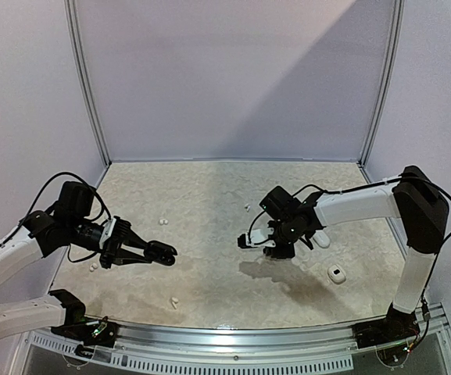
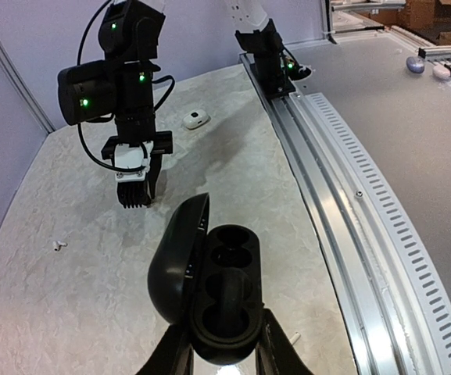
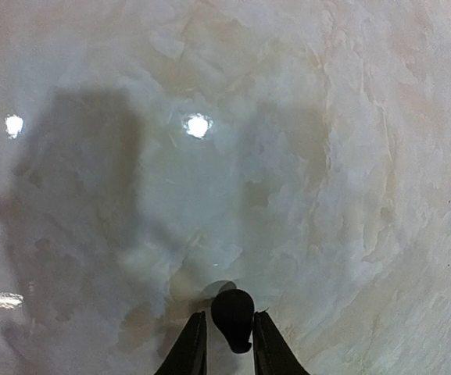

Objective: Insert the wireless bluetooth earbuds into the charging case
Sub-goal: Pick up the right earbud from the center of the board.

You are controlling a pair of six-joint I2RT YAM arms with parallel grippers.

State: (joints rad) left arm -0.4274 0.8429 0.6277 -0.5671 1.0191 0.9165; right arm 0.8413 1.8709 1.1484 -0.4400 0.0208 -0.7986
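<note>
My left gripper (image 1: pixel 156 251) is shut on an open black charging case (image 2: pixel 223 293), held above the table with its lid (image 2: pixel 177 262) swung up to the left. A dark rounded shape lies in the case's near well; I cannot tell if it is a bud. My right gripper (image 1: pixel 274 250) points down over mid-table, a little above it, part open around a black earbud (image 3: pixel 233 319). In the left wrist view the right gripper (image 2: pixel 135 195) hangs beyond the case. White earbuds lie loose on the table (image 1: pixel 162 221), (image 1: pixel 247 207), (image 1: pixel 173 301).
A white case (image 1: pixel 336 273) lies at the right front, also in the left wrist view (image 2: pixel 196 119). Another white case (image 1: pixel 320 239) lies just behind the right wrist. One more white bud (image 1: pixel 94 266) lies under the left arm. A rail (image 1: pixel 233 334) edges the table front.
</note>
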